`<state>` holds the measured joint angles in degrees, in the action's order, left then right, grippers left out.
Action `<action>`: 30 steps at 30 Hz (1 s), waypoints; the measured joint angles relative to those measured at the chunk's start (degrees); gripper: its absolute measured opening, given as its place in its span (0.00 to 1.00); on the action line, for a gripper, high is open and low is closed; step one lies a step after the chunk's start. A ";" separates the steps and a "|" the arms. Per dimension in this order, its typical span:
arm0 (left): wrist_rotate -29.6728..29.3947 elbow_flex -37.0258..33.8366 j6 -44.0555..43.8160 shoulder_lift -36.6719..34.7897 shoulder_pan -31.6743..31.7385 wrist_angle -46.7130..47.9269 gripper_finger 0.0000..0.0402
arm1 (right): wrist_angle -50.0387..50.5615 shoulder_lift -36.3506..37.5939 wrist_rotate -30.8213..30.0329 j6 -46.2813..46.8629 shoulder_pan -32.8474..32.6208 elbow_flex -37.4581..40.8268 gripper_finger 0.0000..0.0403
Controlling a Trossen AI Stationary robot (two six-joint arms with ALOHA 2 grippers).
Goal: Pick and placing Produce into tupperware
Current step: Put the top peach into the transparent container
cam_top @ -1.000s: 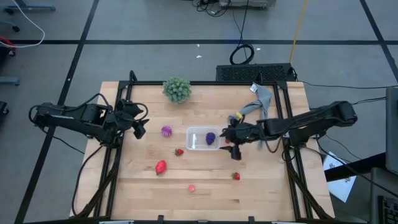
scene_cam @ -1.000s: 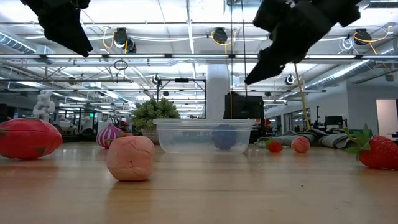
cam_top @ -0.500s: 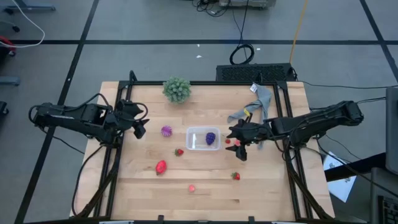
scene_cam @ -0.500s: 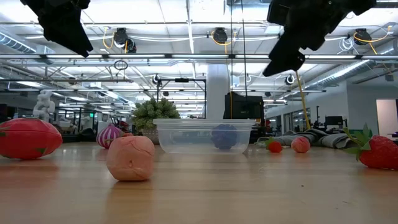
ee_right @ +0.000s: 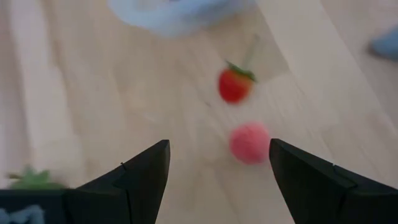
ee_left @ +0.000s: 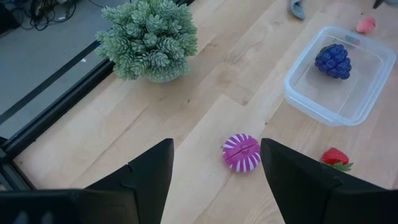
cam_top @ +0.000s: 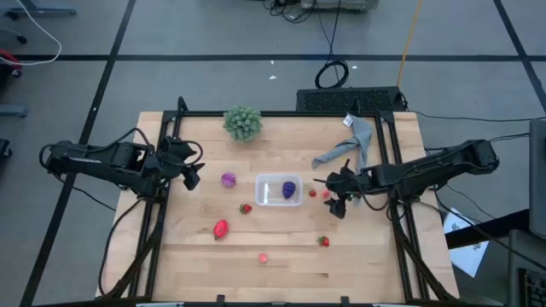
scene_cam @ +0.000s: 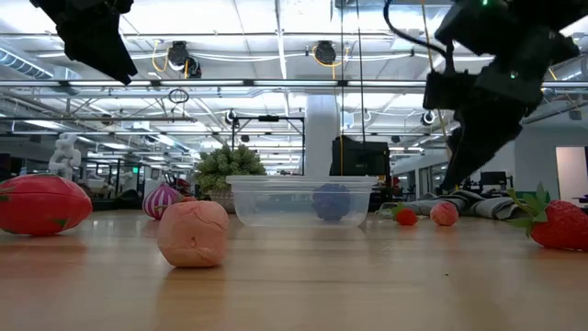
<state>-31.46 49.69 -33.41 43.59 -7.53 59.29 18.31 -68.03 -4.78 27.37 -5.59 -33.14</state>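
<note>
Overhead, the clear rounded tupperware (cam_top: 279, 189) sat mid-table (cam_top: 367, 264) on pale wood planks, holding 1 knobbly purple grape cluster (cam_top: 289, 188). Right hand (cam_top: 339, 193) hovered just beside its right edge, fingers spread, empty, above 2 small pieces: a red strawberry (ee_right: 234, 85) and a pink ball (ee_right: 250, 143). Left hand (cam_top: 189, 175) waited spread at the left edge, near the ribbed magenta ball (ee_left: 241, 152). Open wood lay toward the front.
</note>
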 joint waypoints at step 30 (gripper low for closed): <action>-0.02 -0.02 0.09 0.02 0.00 -0.02 0.61 | -1.86 -5.75 0.21 -4.51 5.18 1.15 0.66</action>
<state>-31.48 49.67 -33.32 43.62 -7.54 59.27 16.44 -73.78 -4.57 22.85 -0.40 -31.99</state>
